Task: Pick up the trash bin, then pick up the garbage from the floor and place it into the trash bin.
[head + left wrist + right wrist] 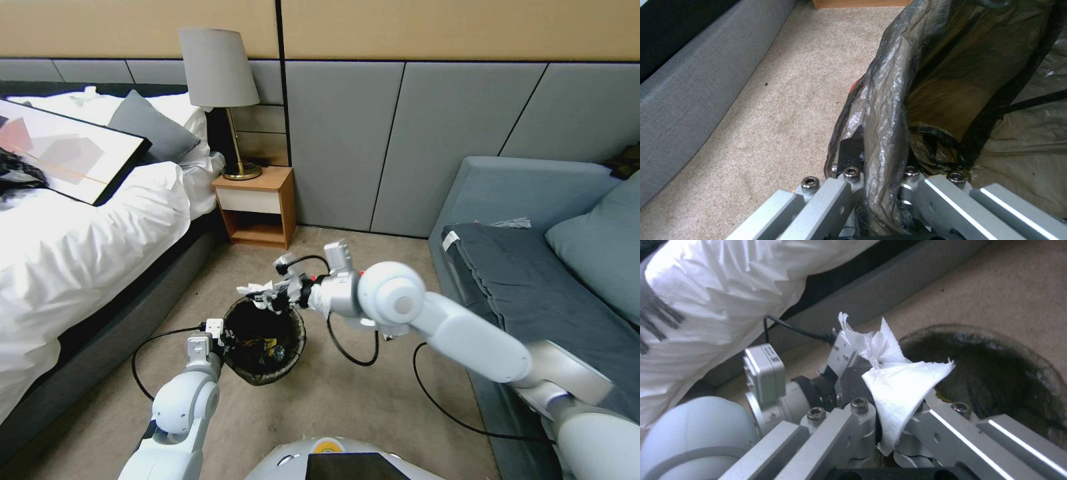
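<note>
**Spotter:** Where is the trash bin (265, 347)?

**Me:** On my head view it hangs above the carpet (333, 407) between the bed (80, 267) and the sofa (533, 267), just in front of my base. My left claw (217, 331) grips it at the rim on the bed side. On the left wrist view the claw's fingers (851, 150) are pinched over the black liner bag (889, 110) folded there, 1 finger on each side of the fold.

**Spotter:** And the right arm?

**Me:** It reaches across from the sofa side. My right claw (270, 293) sits at the far rim of the bin, clamped on a piece of crumpled white paper (893, 380). On the right wrist view the paper sticks up out of the closed claw, with the bin's dark mouth just beyond it and the left claw's metal at the near rim.

**Spotter:** Anything inside the bin?

**Me:** Yellow scraps (263, 343) show at the bottom; I can't make out more than that.

**Spotter:** Surroundings?

**Me:** A wooden nightstand (257, 207) with a lamp (223, 100) stands against the wall past the bin.
</note>
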{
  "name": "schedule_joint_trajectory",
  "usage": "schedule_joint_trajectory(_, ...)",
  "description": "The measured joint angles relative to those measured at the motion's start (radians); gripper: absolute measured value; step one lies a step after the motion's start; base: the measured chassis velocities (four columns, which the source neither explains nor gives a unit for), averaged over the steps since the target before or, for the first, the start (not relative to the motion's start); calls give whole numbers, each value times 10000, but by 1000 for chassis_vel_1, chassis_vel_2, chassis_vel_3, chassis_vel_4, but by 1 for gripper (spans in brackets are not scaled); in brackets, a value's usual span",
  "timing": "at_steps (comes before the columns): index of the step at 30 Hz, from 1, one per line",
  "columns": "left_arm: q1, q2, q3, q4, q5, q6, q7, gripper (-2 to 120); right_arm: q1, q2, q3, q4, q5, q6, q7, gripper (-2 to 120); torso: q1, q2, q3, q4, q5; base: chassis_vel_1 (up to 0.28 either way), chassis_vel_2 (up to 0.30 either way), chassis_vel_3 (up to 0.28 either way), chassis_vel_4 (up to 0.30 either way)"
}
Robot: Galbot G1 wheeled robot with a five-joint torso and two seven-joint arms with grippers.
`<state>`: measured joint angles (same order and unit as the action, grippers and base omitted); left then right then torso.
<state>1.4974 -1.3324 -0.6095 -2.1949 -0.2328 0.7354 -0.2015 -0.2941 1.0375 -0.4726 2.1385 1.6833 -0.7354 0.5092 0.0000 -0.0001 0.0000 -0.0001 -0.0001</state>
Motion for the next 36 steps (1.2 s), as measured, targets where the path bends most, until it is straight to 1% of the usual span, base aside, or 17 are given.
schedule_joint_trajectory(2, 3, -28, 7, 8, 0, 0, 1, 0, -198, 134, -178, -296, -367, -1, -1, 0, 0, 0, 0, 1, -1, 0, 0, 0, 0)
schedule_joint_trajectory(8, 0, -66, 6, 26, 13, 0, 1, 0, -520, 310, -246, -669, -631, 0, 12, 0, 0, 0, 0, 2, 0, 0, 0, 0, 0)
schedule_joint_trajectory(11, -13, -91, -33, 26, 12, 0, 1, 0, -785, 282, -359, -749, -682, 0, -44, 8, 0, 1, 0, 0, 0, 0, 0, 0, 0)
schedule_joint_trajectory(12, -13, -91, -33, 26, 12, 0, 1, 0, -785, 282, -359, -749, -682, 0, -44, 8, 0, 1, 0, 0, 0, 0, 0, 0, 0)
schedule_joint_trajectory(13, -13, -101, -38, 26, 12, 0, 2, 0, -846, 284, -376, -760, -708, 0, -58, 11, 0, 0, 0, 0, 0, 0, 0, 0, 0)
schedule_joint_trajectory(15, -7, -121, -40, 26, 16, 0, 4, 0, -1044, 335, -384, -824, -836, 0, -103, 23, 0, 0, 0, 0, 0, 0, 0, 0, 0)
schedule_joint_trajectory(16, -7, -121, -40, 26, 16, 0, 4, 0, -1044, 335, -384, -824, -836, 0, -103, 23, 0, 0, 0, 0, 0, 0, 0, 0, 0)
schedule_joint_trajectory(18, -5, -141, -47, 37, 25, 0, 5, 0, -1122, 390, -377, -882, -916, 0, -103, 33, 0, 0, 0, 1, 1, 0, 0, 0, 0)
schedule_joint_trajectory(21, -3, -146, -48, 50, 31, 0, 8, 0, -1125, 408, -371, -897, -931, 0, -99, 39, 0, 0, 0, 2, 0, 0, 0, 0, 0)
schedule_joint_trajectory(23, 1, -169, -46, 51, 49, 0, 8, 0, -1124, 416, -353, -914, -947, 0, -95, 52, -1, 0, 0, 1, 1, 0, 0, 0, 0)
schedule_joint_trajectory(24, 1, -169, -46, 51, 49, 0, 8, 0, -1124, 416, -353, -914, -947, 0, -95, 52, -1, 0, 0, 1, 1, 0, 0, 0, 0)
schedule_joint_trajectory(26, 8, -183, -45, 46, 58, 0, 8, 0, -1163, 409, -321, -914, -956, 0, -78, 60, 0, 0, 0, 1, 0, 0, 0, 0, 0)
schedule_joint_trajectory(27, 8, -183, -45, 46, 58, 0, 8, 0, -1163, 409, -321, -914, -956, 0, -78, 60, 0, 0, 0, 1, 0, 0, 0, 0, 0)
schedule_joint_trajectory(30, 8, -169, -70, 41, 76, 0, 7, 0, -1278, 322, -262, -886, -985, 0, -46, 77, 0, 0, 0, 2, 0, 0, 0, 0, 0)
schedule_joint_trajectory(31, 8, -169, -70, 41, 76, 0, 7, 0, -1278, 322, -262, -886, -985, 0, -46, 77, 0, 0, 0, 2, 0, 0, 0, 0, 0)
schedule_joint_trajectory(34, 0, -146, -87, 42, 109, 0, 8, 0, -1440, 234, -177, -908, -1045, 0, -51, 92, 0, 0, 0, 1, 1, 0, 0, 0, 0)
schedule_joint_trajectory(36, -2, -143, -94, 34, 108, 0, 9, 0, -1475, 218, -171, -917, -1074, 0, -51, 95, 0, 0, 0, 1, 0, 0, 0, 0, 0)
